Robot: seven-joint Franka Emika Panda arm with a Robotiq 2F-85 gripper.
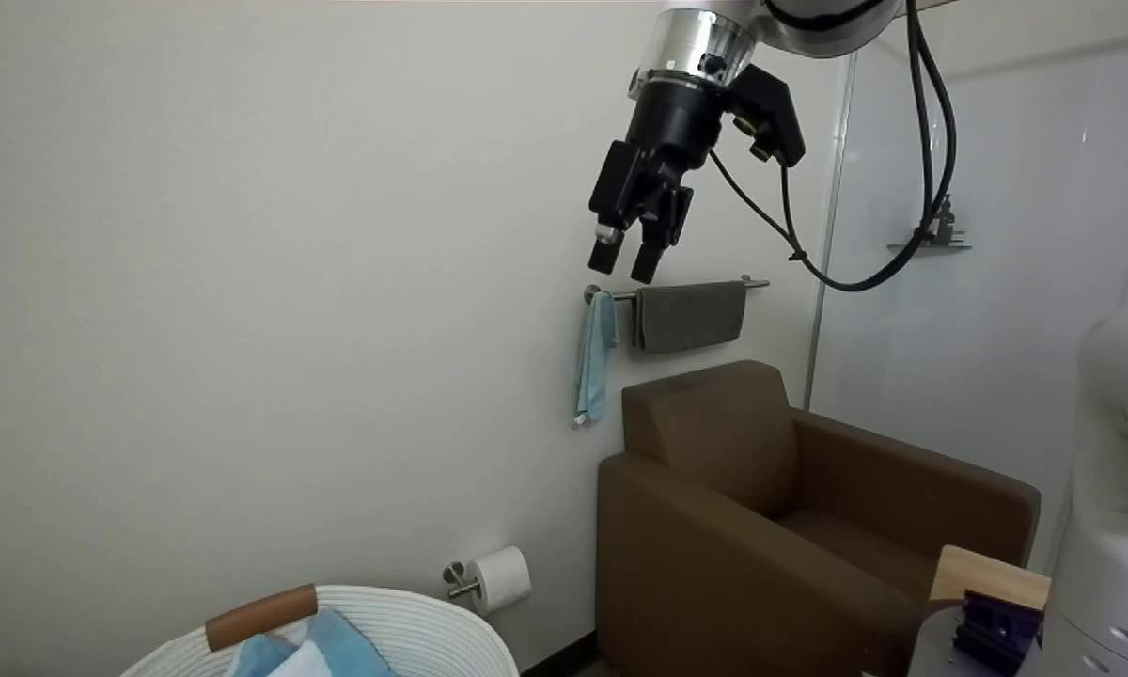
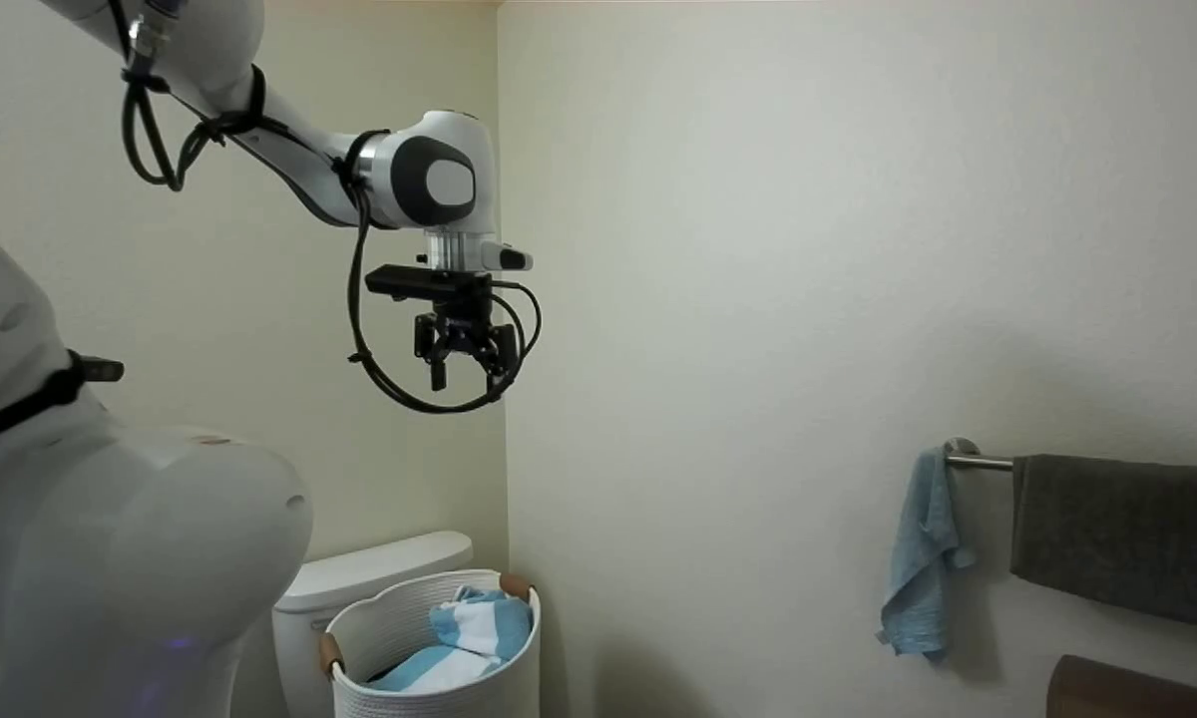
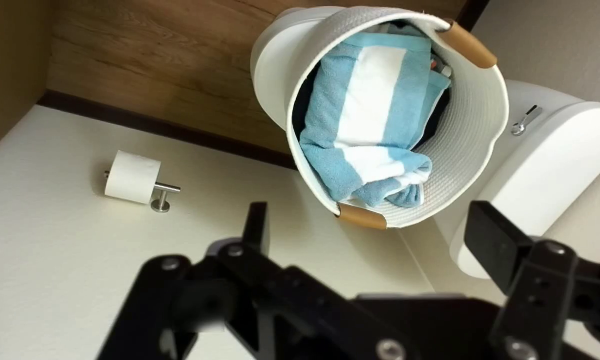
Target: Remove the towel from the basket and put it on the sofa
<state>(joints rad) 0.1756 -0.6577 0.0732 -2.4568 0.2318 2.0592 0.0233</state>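
A blue and white striped towel lies bunched inside a white woven basket with brown handles. The towel and basket show in both exterior views; the basket is cut off at the lower edge there. A brown sofa stands against the wall; only its top corner shows in an exterior view. My gripper is open and empty, pointing down, high above the basket. Its fingers are wide apart in the wrist view. It also shows in an exterior view.
A toilet stands beside the basket. A wall bar holds a grey towel and a small blue cloth. A toilet paper roll sticks out from the wall between basket and sofa. Cables loop from the arm.
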